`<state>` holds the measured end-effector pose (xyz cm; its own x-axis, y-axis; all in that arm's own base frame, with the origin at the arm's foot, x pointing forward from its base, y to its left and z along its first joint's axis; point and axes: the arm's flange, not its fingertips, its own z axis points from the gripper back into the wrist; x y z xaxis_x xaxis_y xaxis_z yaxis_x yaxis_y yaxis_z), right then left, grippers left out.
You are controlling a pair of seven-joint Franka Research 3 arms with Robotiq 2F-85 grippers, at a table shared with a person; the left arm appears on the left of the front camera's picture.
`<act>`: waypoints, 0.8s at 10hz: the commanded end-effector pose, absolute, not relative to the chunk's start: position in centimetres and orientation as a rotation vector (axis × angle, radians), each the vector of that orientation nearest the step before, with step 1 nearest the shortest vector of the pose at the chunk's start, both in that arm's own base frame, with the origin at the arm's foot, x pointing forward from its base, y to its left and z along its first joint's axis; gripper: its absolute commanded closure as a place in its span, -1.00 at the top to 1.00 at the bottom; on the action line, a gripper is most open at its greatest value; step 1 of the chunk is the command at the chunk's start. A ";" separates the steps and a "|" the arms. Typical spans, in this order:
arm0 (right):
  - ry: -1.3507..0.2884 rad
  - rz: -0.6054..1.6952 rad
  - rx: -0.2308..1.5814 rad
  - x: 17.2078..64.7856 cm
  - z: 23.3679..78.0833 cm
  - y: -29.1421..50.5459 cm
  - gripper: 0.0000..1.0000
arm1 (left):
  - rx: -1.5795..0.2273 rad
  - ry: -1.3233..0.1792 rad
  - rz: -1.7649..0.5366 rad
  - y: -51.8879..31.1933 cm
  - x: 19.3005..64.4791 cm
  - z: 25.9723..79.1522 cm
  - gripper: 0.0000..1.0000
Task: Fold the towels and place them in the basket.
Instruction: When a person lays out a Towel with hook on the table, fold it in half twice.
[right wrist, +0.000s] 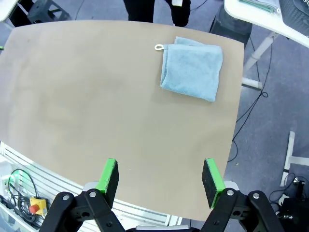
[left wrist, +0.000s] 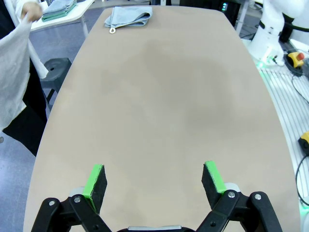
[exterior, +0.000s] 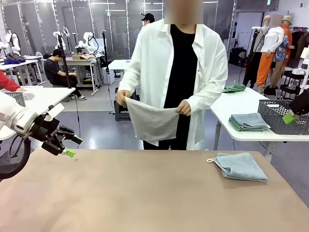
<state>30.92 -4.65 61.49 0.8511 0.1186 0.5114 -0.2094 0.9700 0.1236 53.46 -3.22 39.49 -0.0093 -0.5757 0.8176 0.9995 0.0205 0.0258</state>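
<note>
a: what's biggest here?
b: the broad tan tabletop (exterior: 145,193). at its far side a person (exterior: 193,72) in a white shirt holds a cream-white terry towel (exterior: 152,121) up with both hands, off the table.
a: the basket?
b: the dark grey lattice plastic basket (exterior: 282,116) stands on a white side table (exterior: 241,104) beyond, right.
a: other towel?
b: a folded pale blue-grey terry towel (exterior: 241,166) lies at the far right.
a: grippers?
b: left gripper (left wrist: 154,176) and right gripper (right wrist: 160,176) hover, fingers apart, empty.

Towels on my counter (exterior: 145,198): one, the blue towel (exterior: 240,166)
Towels held by the person (exterior: 207,72): one, the pale towel (exterior: 150,122)
Baskets: one basket (exterior: 277,113)
My grippers: two, left gripper (left wrist: 154,176) and right gripper (right wrist: 161,176)
</note>
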 end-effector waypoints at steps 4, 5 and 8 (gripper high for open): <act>-0.522 0.149 0.178 31.1 61.5 -4.8 0.74 | -0.713 -0.767 -1.426 -3.3 53.3 39.7 1.00; -0.522 0.149 0.178 31.1 61.5 -4.8 0.74 | -0.713 -0.767 -1.426 -3.3 53.3 39.7 1.00; -0.522 0.149 0.178 31.1 61.5 -4.8 0.74 | -0.713 -0.767 -1.426 -3.3 53.3 39.7 1.00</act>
<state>30.92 -4.66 61.49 0.8512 0.1182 0.5114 -0.2091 0.9700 0.1239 53.46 -3.22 39.49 -0.0093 -0.5757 0.8176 0.9995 0.0205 0.0258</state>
